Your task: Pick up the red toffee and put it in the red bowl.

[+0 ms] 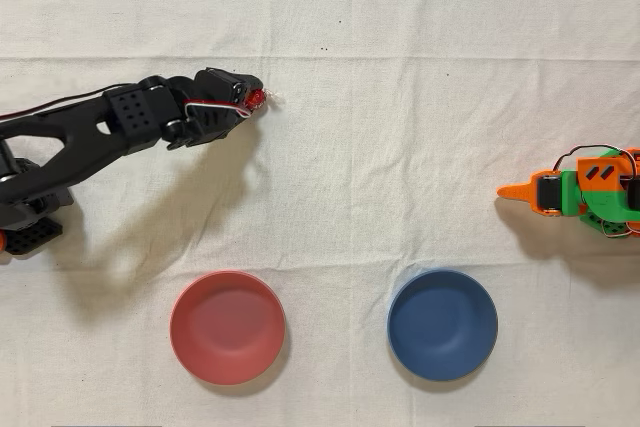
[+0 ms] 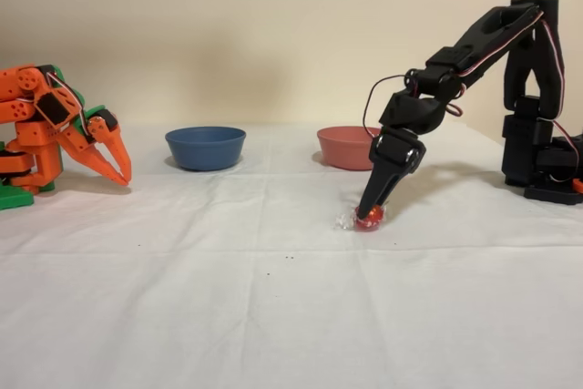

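**A:** The black arm is stretched low over the white cloth on the tabletop (image 2: 273,316); in the fixed view its pincer (image 2: 370,214) points steeply down with the tips right at the cloth, and the red toffee (image 2: 368,219) sits at those tips; a clear twist of wrapper sticks out to the left of it.

**B:** From overhead the pincer (image 1: 252,99) reaches in from the left edge, and the red toffee (image 1: 258,98) peeks out at its very end; only a speck of red foil and a wisp of clear wrapper are visible there.

**A:** The fingers look drawn in around the candy, touching it; whether they are truly clamped on it cannot be told, since the tips cover most of it; the toffee appears to rest on the cloth.

**B:** Now the 2 bowls; in the overhead view the red bowl (image 1: 227,327) lies near the bottom edge, below the pincer and well apart from it; the blue bowl (image 1: 442,324) sits to its right, the 2 apart.

**A:** In the fixed view the red bowl (image 2: 346,147) stands behind the pincer, partly hidden by it; the blue bowl (image 2: 205,147) is to its left; the orange arm (image 2: 64,138) stands idle at the far left.
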`<state>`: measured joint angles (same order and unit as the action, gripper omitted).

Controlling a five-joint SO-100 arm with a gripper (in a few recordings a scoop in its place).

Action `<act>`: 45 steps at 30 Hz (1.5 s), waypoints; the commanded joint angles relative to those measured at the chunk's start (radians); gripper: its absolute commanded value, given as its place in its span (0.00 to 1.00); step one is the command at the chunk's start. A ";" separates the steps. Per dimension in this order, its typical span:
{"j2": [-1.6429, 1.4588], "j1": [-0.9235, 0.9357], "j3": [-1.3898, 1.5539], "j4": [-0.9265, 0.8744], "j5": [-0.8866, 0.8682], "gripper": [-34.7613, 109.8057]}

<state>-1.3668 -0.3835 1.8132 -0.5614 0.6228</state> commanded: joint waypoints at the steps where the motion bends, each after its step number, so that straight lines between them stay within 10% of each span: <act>1: -0.222 0.012 0.029 -0.035 -0.015 0.31; 45: -0.617 0.980 0.103 -0.179 0.097 0.32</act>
<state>-1.9083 0.5415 1.9129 -0.7685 0.7056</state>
